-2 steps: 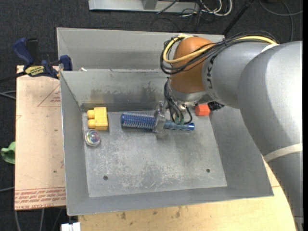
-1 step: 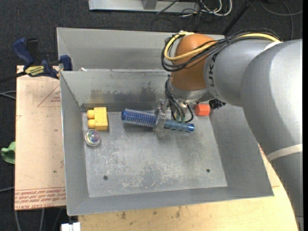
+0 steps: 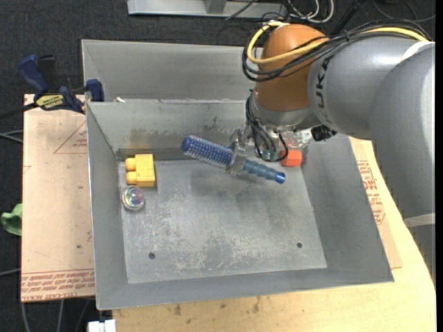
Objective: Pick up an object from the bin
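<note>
Near the bin's (image 3: 228,241) back wall, the gripper (image 3: 239,159) was clamped around a blue hairbrush (image 3: 208,151) where bristle head met handle.

The arm (image 3: 387,81) is thick, rounded and silver-grey, with dark lettering. An orange dome cover (image 3: 287,68) sits at its wrist, looped by yellow and black cables (image 3: 252,47).

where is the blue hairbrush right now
The blue hairbrush is toward the back of the bin, right of centre in the camera view, gripped mid-length by the gripper, with a small orange block just right of it.
</note>
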Robot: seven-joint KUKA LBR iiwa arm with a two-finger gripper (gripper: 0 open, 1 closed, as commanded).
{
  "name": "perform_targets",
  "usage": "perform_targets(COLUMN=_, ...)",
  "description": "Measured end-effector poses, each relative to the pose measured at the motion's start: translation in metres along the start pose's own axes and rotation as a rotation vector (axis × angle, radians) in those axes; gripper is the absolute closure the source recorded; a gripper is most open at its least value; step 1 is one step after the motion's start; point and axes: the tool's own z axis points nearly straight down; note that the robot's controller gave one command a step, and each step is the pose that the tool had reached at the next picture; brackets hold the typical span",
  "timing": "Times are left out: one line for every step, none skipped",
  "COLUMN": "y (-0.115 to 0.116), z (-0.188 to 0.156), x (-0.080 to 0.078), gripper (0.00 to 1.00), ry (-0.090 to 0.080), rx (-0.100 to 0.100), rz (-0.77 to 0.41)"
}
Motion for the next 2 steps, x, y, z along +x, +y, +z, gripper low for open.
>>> perform_targets(y=0.0, z=-0.005, x=-0.001, gripper=1.0, ry=0.005, rx=0.002, rz=-0.001)
perform_targets(y=0.001, z=-0.034, x=-0.001, gripper=1.0, ry=0.003, rx=0.001, rz=-0.003)
